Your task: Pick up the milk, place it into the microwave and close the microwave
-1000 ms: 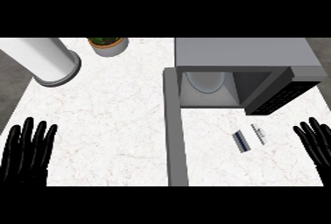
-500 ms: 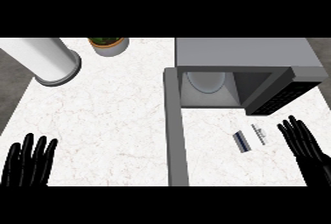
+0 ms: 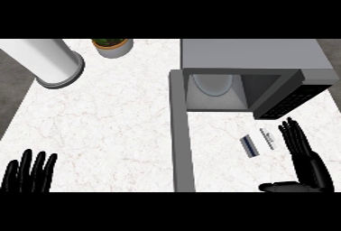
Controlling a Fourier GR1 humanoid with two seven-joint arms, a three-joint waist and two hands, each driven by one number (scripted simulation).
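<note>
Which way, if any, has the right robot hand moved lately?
Yes: the right robot hand shifted left, from the view's right edge to below the microwave's control panel.

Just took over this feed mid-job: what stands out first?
The open microwave at the upper right, its door swung out toward the robot. Just below it the small milk carton sits on the counter, beside the open right hand. A big white cylinder stands upper left.

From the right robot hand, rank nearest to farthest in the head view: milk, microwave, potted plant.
1. milk, just left of the right robot hand
2. microwave, ahead, door open
3. potted plant, far back left
</note>
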